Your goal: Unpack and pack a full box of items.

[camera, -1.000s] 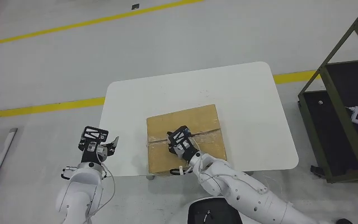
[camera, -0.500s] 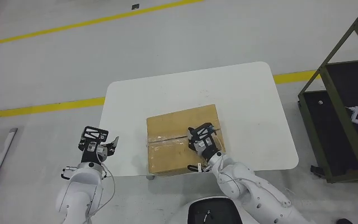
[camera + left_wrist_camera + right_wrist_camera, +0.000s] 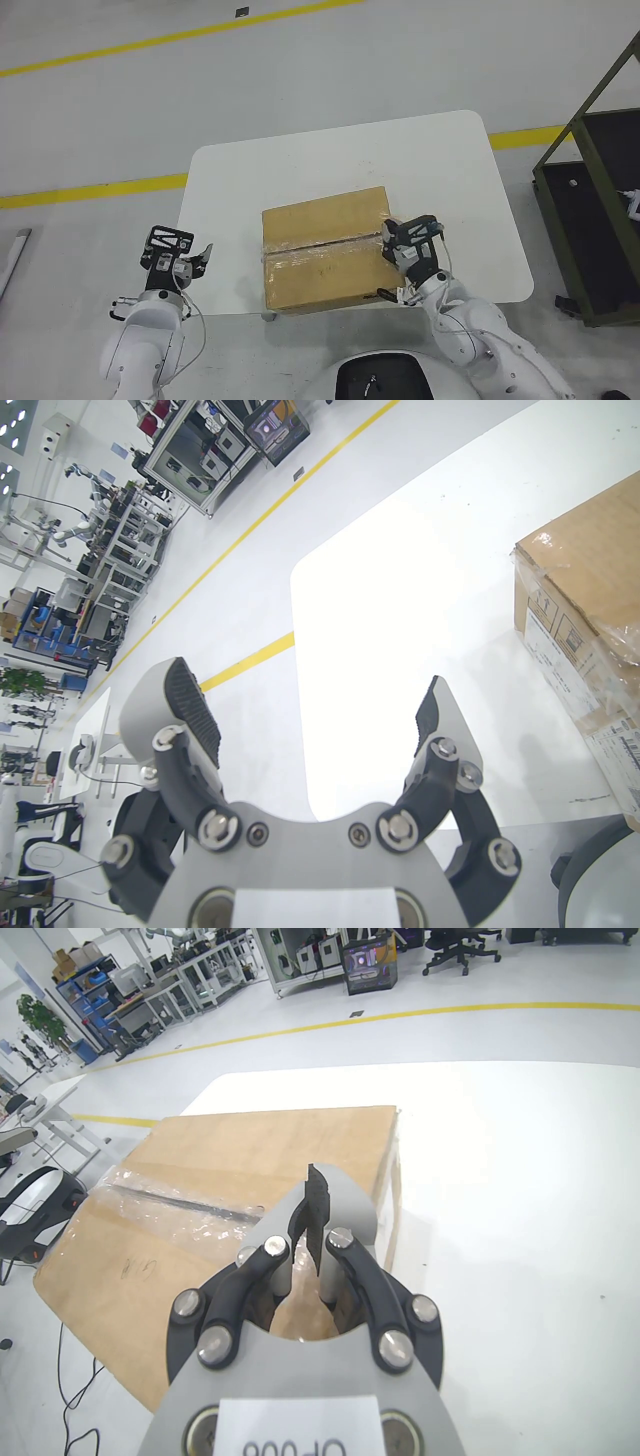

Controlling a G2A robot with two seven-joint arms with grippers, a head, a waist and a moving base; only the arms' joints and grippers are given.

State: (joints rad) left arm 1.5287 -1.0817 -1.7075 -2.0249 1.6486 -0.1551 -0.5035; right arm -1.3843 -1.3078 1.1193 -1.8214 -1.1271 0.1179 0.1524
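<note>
A closed cardboard box point(image 3: 325, 250) stands on the white table point(image 3: 440, 170), near its front edge. Clear tape point(image 3: 185, 1205) runs along the top seam, with a dark slit down the middle. My right gripper point(image 3: 398, 243) is shut and hangs at the right end of that seam, just over the box's edge. In the right wrist view the shut fingertips point(image 3: 315, 1178) point across the box top point(image 3: 225, 1153). My left gripper point(image 3: 198, 257) is open and holds nothing, off the table's front left corner. The left wrist view has it point(image 3: 305, 680) facing the table, with the box point(image 3: 575, 600) off to one side.
A dark metal cart point(image 3: 590, 220) stands on the floor to the right of the table. Bare tabletop lies behind and to the right of the box. A yellow line point(image 3: 90, 190) crosses the floor to the left.
My right gripper has slid rightward along the taped seam, from the middle of the box top to its right edge. The left arm has not moved.
</note>
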